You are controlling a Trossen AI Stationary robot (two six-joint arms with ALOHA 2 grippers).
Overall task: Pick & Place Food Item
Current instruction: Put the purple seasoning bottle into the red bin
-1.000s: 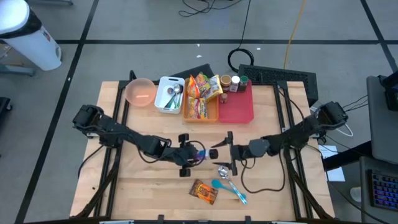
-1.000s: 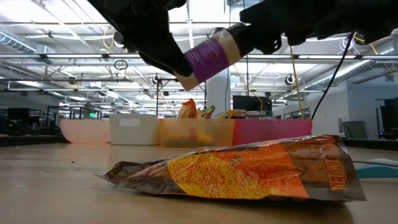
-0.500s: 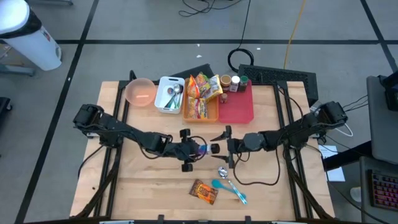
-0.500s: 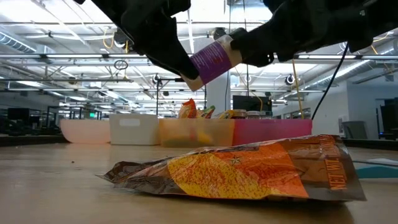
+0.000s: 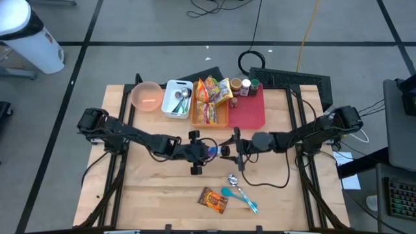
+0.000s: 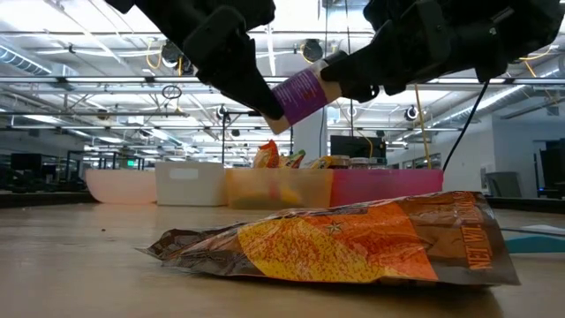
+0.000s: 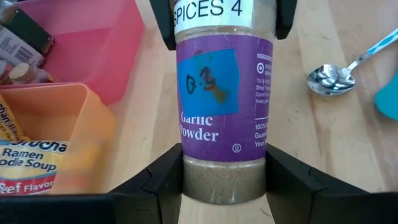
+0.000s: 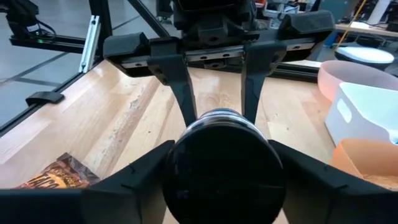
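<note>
Nearest the front edge of the counter (image 5: 149, 188) lie a snack packet (image 6: 335, 243) and spoons (image 5: 237, 188), well clear of the work. Above the middle of the counter the jar (image 7: 221, 118) of garlic powder hangs in the air, tilted, between the two arms. The left gripper (image 7: 222, 179) has its fingers (image 7: 158, 180) clamped on the jar's base at a middling width. The right gripper (image 8: 221, 163) faces it from the other end, its fingers set wide enough to straddle the cap, close on both sides but, as far as I can judge, not gripping it. This looks like a hand-over. To do it well, the right fingers should close squarely on the cap or just below it and be firm before the left ones give way. The left should then open and back straight off along the jar's axis, so the tilted jar neither twists nor drops onto the spoons below. Farther off, the red bin (image 5: 247, 110), where other spice jars stand, seems the likely place for it, beside the orange bin (image 5: 209, 110) of ramen packets. Contact between the right fingers and the cap is hard to make out in any view. The cap fills the right wrist view and hides the jar's body, and the low view cuts off both arms above.
</note>
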